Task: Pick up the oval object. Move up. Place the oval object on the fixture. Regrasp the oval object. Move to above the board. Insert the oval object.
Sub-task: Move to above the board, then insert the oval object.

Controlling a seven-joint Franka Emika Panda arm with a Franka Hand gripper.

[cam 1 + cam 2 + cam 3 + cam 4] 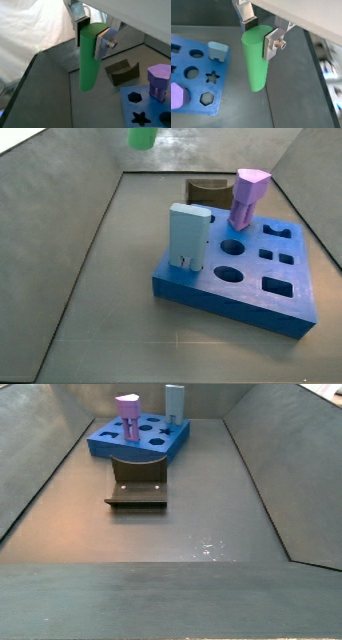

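A grey-floored bin with sloping grey walls holds the whole scene. The gripper [92, 31] hangs high above that floor, its silver fingers [272, 42] clamped on the upper end of the oval object [89, 60], a single bright green rod that hangs long axis upright, lower end free in the air. In a side view only the rod's lower tip [142, 137] shows at the top edge, well above the floor and to the left of the far end of the bin.

The relation that matters for the coming placement appears in a wrist view: the fixture [122, 72], one dark brown block, sits on the floor below and off to one side of the rod, not under it. The rod would need to travel sideways and down to reach the hollow, by this reading. In a side view the fixture [138, 483] stands just in front of the board [107, 445], apart from it.

Counted: one green rod, one fixture, one blue board [297, 301]. Two pegs stand upright in the board, one purple peg [246, 198] and one light blue peg [186, 238]. Several other holes are open.
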